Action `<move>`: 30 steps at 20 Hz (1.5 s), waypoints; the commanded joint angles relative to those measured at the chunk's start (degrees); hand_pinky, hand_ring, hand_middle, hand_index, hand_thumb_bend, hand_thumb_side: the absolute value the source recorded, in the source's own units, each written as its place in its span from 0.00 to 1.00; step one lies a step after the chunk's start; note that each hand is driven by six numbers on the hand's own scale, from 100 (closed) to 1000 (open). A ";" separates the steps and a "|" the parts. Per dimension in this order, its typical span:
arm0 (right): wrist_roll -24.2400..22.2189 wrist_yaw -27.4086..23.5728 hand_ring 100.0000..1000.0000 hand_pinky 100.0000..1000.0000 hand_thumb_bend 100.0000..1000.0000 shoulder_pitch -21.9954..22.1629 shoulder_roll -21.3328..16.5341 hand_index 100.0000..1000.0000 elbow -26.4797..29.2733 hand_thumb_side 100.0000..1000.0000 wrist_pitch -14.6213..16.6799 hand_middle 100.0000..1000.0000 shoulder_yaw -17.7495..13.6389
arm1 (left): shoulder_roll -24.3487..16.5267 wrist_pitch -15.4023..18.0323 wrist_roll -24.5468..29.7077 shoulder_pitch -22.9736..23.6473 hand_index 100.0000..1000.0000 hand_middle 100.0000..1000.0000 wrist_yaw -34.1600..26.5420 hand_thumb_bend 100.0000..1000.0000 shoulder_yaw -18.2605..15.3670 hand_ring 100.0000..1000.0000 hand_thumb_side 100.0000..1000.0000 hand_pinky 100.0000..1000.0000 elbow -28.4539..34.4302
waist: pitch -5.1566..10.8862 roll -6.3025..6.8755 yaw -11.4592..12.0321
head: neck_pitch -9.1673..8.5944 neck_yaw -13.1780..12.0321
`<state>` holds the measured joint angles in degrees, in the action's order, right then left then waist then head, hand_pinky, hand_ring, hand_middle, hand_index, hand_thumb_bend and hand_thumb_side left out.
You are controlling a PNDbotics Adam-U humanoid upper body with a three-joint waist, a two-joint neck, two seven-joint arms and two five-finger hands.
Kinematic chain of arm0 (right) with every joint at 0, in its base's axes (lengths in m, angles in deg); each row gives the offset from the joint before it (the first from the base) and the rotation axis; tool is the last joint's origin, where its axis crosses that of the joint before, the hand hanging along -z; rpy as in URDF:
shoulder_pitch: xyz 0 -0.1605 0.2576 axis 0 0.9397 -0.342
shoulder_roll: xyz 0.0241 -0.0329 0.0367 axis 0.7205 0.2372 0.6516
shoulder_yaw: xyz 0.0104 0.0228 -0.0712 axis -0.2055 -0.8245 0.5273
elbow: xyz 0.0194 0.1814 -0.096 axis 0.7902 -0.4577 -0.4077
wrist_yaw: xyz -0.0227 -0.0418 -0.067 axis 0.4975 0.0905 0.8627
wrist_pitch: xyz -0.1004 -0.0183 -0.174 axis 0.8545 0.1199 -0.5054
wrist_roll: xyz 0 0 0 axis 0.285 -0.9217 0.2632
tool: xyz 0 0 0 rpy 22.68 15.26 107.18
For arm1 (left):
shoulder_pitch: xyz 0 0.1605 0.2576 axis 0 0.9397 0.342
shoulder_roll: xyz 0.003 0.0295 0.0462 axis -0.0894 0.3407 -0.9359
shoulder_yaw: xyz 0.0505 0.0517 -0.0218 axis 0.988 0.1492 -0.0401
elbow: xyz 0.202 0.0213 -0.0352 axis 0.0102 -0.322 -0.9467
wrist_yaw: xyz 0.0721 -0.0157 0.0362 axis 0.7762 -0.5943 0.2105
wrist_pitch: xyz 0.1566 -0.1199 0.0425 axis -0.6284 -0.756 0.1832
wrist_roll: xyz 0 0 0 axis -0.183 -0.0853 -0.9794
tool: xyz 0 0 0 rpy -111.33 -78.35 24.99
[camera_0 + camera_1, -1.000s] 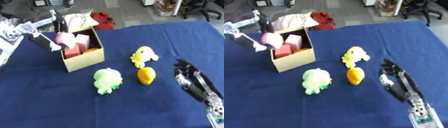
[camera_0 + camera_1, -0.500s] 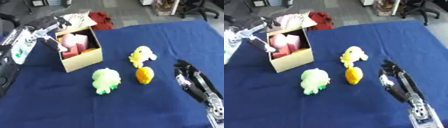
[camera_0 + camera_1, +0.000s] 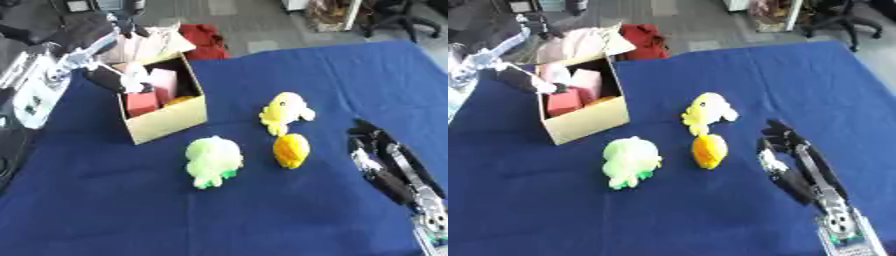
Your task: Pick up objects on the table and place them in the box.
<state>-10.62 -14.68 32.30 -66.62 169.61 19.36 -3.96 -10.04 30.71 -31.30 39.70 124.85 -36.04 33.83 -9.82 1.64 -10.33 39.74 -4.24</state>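
An open cardboard box (image 3: 168,118) stands at the table's left with pink and red blocks (image 3: 153,87) inside. My left hand (image 3: 112,80) reaches over the box's left rim, its dark fingers stretched out above the blocks and holding nothing. On the blue table (image 3: 262,210) lie a yellow duck plush (image 3: 284,111), an orange plush (image 3: 290,149) just in front of it, and a green plush (image 3: 213,159) in front of the box. My right hand (image 3: 381,162) hovers open above the cloth at the lower right, apart from the toys.
A red bag (image 3: 206,40) and a pale cloth (image 3: 144,42) lie on the floor beyond the table's far edge, behind the box. Office chairs (image 3: 833,15) stand at the far right. The table's far edge runs close by the box.
A second ago my left hand held a pink block above the box; that block now lies inside and the hand is moving at the left rim. My right hand has not moved.
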 commanded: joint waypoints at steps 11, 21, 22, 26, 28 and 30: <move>-0.07 0.20 0.82 0.82 0.00 -0.89 -0.44 0.96 0.73 0.73 0.18 0.80 -0.14 | 1.33 1.80 23.74 2.69 0.87 0.77 -7.66 0.61 11.53 0.73 0.22 0.80 5.22 | 1.39 -0.41 -0.40 | -0.45 0.03; -0.30 0.00 0.82 0.82 0.00 -1.04 -0.05 0.96 0.78 0.73 0.22 0.80 0.05 | 11.01 5.61 19.80 0.84 0.87 0.77 2.10 0.60 12.41 0.73 0.18 0.80 -4.63 | 1.08 -0.83 -1.08 | -0.53 -0.33; -0.30 -0.01 0.82 0.82 0.00 -1.07 -0.04 0.96 0.79 0.73 0.22 0.80 0.05 | 11.57 6.02 19.46 1.00 0.84 0.74 2.83 0.58 12.52 0.70 0.16 0.78 -5.50 | 1.04 -0.87 -1.16 | -0.57 -0.33; -0.27 -0.03 0.82 0.82 0.00 -0.99 -0.09 0.96 0.75 0.73 0.16 0.80 0.01 | 12.50 7.67 17.62 1.67 0.64 0.55 3.38 0.47 12.79 0.52 0.03 0.71 -7.58 | 1.02 -0.81 -1.21 | -0.60 -0.43; -0.27 0.00 0.82 0.82 0.00 -0.96 -0.04 0.96 0.76 0.73 0.18 0.80 0.01 | 11.99 7.94 15.58 2.06 0.52 0.43 3.18 0.38 12.41 0.42 0.00 0.67 -7.33 | 1.09 -0.72 -1.10 | -0.58 -0.34; -0.22 0.07 0.82 0.82 0.00 -0.91 -0.03 0.96 0.76 0.73 0.18 0.80 -0.06 | 10.81 7.52 13.36 2.40 0.44 0.35 2.76 0.35 11.30 0.35 0.00 0.64 -5.90 | 1.17 -0.66 -0.95 | -0.62 -0.19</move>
<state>-10.79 -14.69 31.84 -66.17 169.61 19.44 -3.79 2.58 38.27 -16.64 42.71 127.65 -23.72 26.97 -9.82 1.63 -11.29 39.71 -4.44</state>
